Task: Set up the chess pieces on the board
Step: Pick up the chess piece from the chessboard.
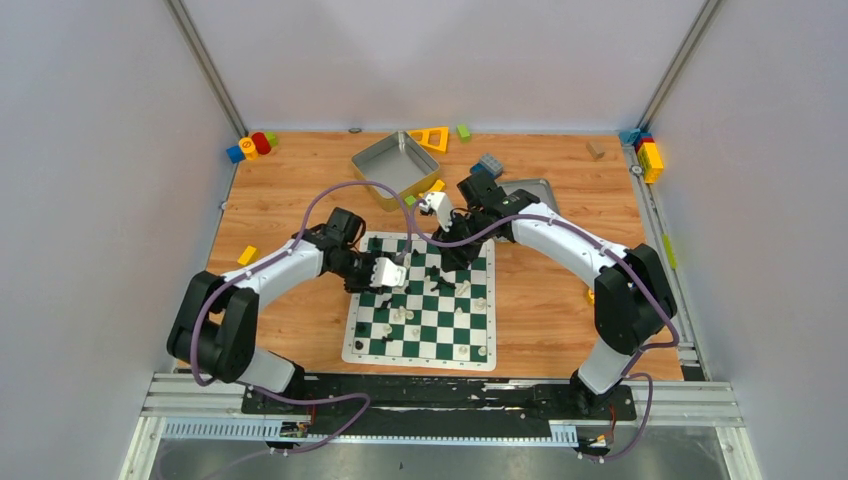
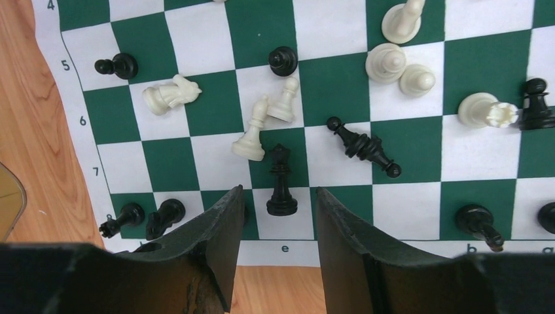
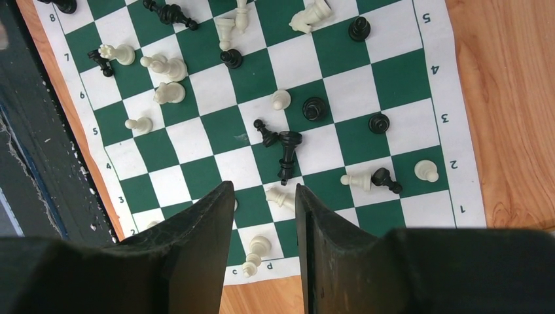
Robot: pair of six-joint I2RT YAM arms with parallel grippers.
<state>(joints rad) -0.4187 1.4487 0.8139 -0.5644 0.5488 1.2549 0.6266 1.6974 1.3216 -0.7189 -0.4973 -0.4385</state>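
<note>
Left end effector [image 2: 279, 191]: jaws apart, straddling a toppled black piece [image 2: 281, 182] without touching it. The piece lies with its base on the back-rank square above the "e" label, the king's home if it is a king, though its crown is too small to tell. The fingers [image 2: 226, 229] sit low and square to either side of it, which suits a straight close or a straight lift-off. I cannot tell which is meant.

Right end effector [image 3: 264, 188]: jaws also apart, holding nothing. It hangs over the low-numbered side of the board [image 1: 420, 362], with a toppled white pawn [image 3: 280, 196] just ahead of the gap. A leaning black piece [image 3: 288, 152] is propped against another just beyond. Likely target is the pawn, since the white ranks belong on this side.

Board lies flat on the table [image 1: 300, 330], between the two arms. Most men are on it, but scattered mid-board:
- white knight [image 2: 171, 91] on its side
- black bishop [image 2: 364, 146] lying across two squares
- several back-rank blacks toppled

Judgement: early in the task – few pieces home. Risk: crowded squares, so a closing finger could knock a neighbour over.
</note>
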